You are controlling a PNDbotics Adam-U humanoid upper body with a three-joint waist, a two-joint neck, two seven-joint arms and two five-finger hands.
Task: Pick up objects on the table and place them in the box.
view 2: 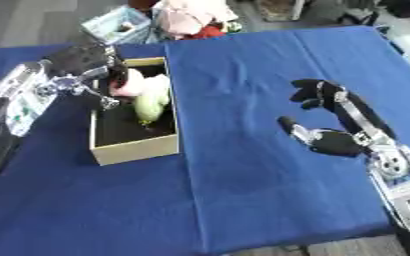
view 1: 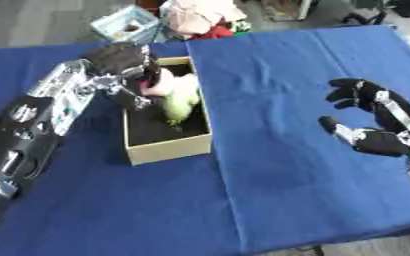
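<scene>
Reaching over the far-left corner of the tan box (view 1: 169, 150), left hand (view 1: 121, 60) with fingers curled round a pink object (view 1: 178, 97) inside the dark interior; a separate pale-green object beside it. Hovering well apart above the blue tablecloth (view 1: 278, 165), right hand (view 2: 331, 120), fingers spread and relaxed, holding nothing

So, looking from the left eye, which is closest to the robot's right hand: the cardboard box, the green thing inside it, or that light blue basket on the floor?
From the right hand:
1. Cardboard box, to its left.
2. Green thing, inside the box.
3. Light blue basket, beyond the table's far edge.
</scene>
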